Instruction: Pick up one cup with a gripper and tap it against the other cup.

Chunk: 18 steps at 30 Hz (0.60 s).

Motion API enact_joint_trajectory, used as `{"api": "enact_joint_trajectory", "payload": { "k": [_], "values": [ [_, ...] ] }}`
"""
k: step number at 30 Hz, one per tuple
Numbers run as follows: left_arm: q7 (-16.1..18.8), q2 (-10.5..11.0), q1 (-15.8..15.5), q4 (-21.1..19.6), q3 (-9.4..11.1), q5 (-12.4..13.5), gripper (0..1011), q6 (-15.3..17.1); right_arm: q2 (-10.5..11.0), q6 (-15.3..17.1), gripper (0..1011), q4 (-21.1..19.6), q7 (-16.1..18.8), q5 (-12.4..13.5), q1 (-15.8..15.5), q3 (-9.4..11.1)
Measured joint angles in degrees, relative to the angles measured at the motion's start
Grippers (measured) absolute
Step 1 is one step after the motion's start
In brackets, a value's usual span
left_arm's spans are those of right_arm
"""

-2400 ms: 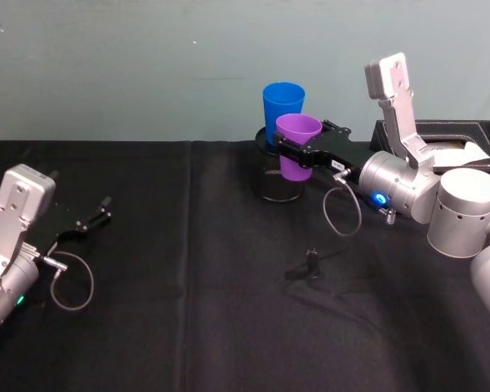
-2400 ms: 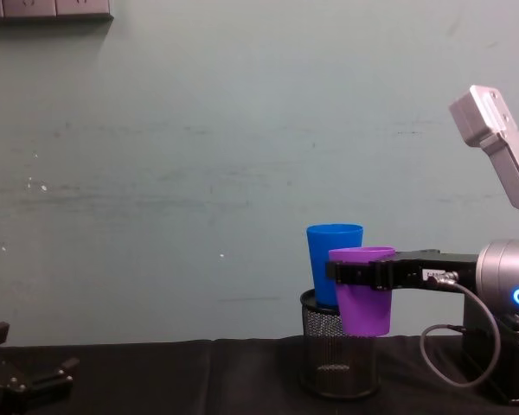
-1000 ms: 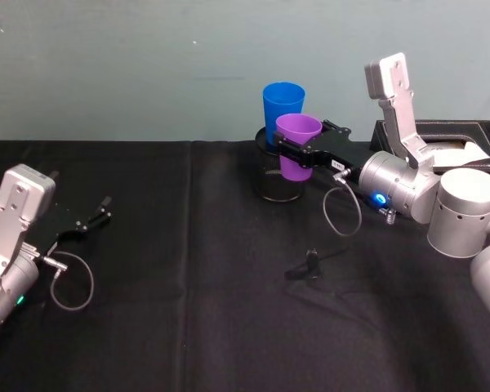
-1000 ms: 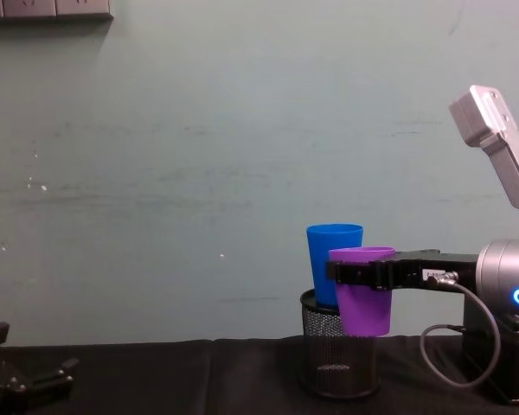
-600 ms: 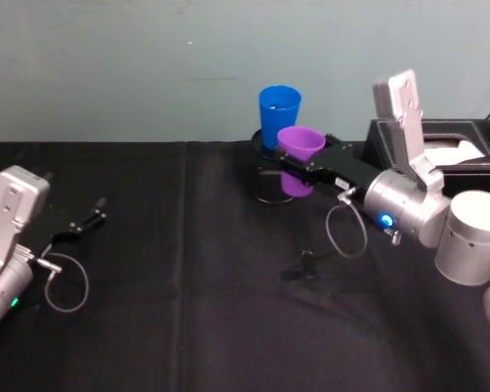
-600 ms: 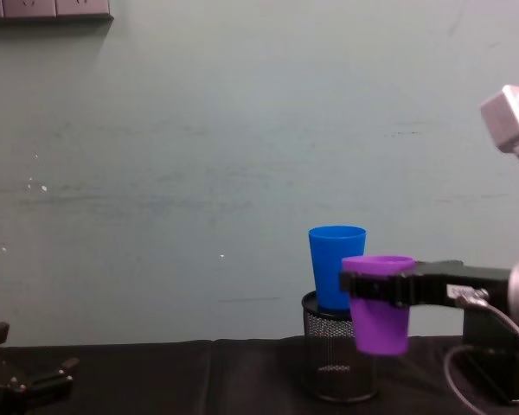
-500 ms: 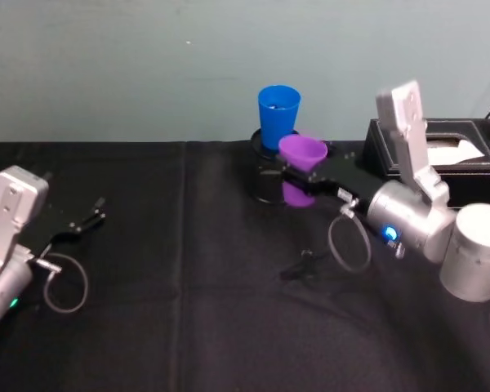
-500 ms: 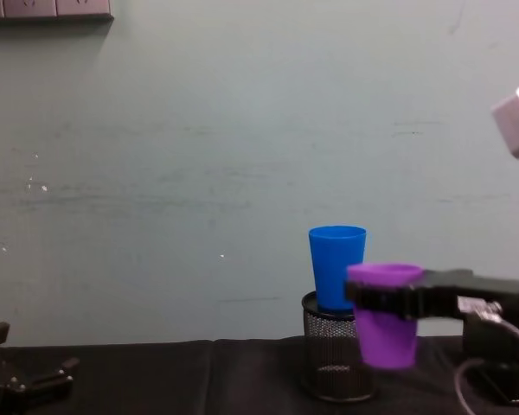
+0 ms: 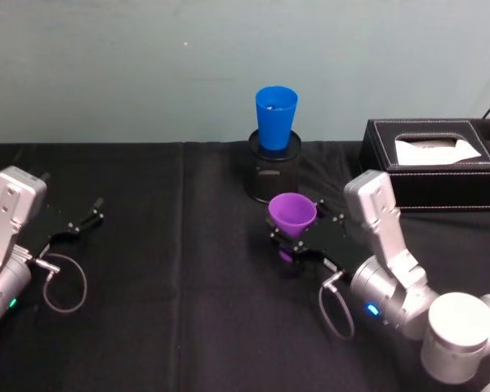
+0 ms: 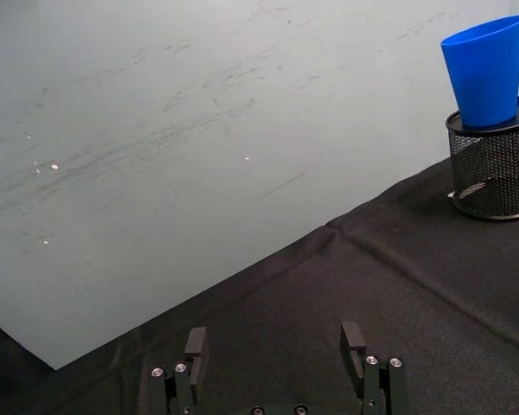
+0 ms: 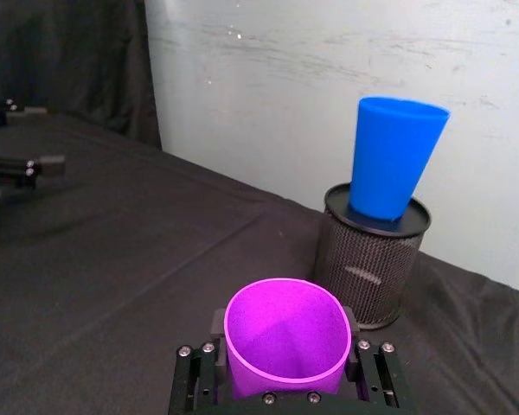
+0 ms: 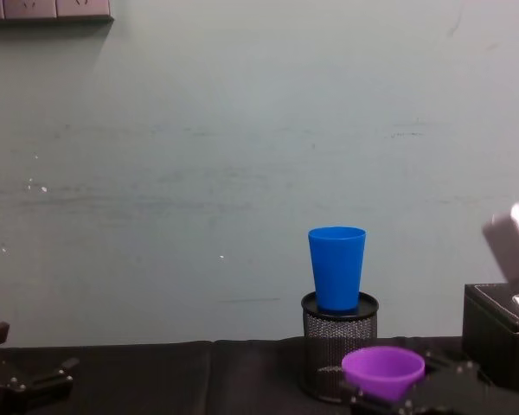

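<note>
The purple cup [image 9: 291, 216] is upright in my right gripper [image 9: 295, 244], which is shut on its lower body, in front of the pen holder and well apart from it. In the right wrist view the black fingers [image 11: 357, 361] press both sides of the purple cup [image 11: 283, 335]. The blue cup [image 9: 275, 117] stands upright on the upturned black wire-mesh pen holder [image 9: 273, 174] at the back of the table. The chest view has the purple cup [image 12: 382, 372] lower than the blue cup [image 12: 336, 267]. My left gripper [image 9: 77, 224] rests open at the far left.
A black tissue box [image 9: 438, 164] stands at the back right, beside the pen holder [image 12: 338, 344]. Black cloth covers the table [image 9: 180, 310]. The left wrist view shows the left gripper [image 10: 274, 342], with the blue cup [image 10: 486, 69] far off.
My right arm has drawn the purple cup back from beside the blue cup, toward me and lower. The blue cup, its holder and the left arm have stayed put.
</note>
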Motion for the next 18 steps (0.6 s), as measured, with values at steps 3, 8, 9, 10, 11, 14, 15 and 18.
{"api": "enact_joint_trajectory", "payload": {
  "k": [3, 8, 9, 10, 11, 14, 15, 18],
  "values": [
    [0.00, 0.00, 0.00, 0.00, 0.00, 0.00, 1000, 0.00, -0.82, -2.54, 733, 1.87, -0.33, -1.20, -0.41, -0.27],
    [0.00, 0.00, 0.00, 0.00, 0.00, 0.00, 1000, 0.00, -2.36, -6.51, 733, 5.57, 0.00, -2.11, 0.02, -0.17],
    [0.00, 0.00, 0.00, 0.00, 0.00, 0.00, 1000, 0.00, -2.53, -6.74, 733, 5.94, 0.10, -2.12, 0.13, -0.13],
    [0.00, 0.00, 0.00, 0.00, 0.00, 0.00, 1000, 0.00, -2.70, -7.03, 733, 6.39, 0.28, -2.14, 0.25, -0.06],
    [0.00, 0.00, 0.01, 0.00, 0.00, 0.00, 1000, 0.00, -3.08, -7.25, 736, 7.02, 0.61, -2.06, 0.38, 0.15],
    [0.00, 0.00, 0.01, 0.00, 0.00, 0.00, 1000, 0.00, -3.72, -6.73, 1002, 6.96, 1.41, -1.66, 0.20, 1.02],
    [0.00, 0.00, 0.01, 0.01, 0.00, 0.00, 1000, 0.00, -3.34, -6.09, 1003, 4.78, 1.50, -1.08, -0.60, 1.78],
    [0.00, 0.00, 0.01, 0.01, 0.00, 0.00, 1000, 0.00, -1.05, -1.07, 1003, -4.56, 2.22, 2.37, -3.16, 5.52]
  ]
}}
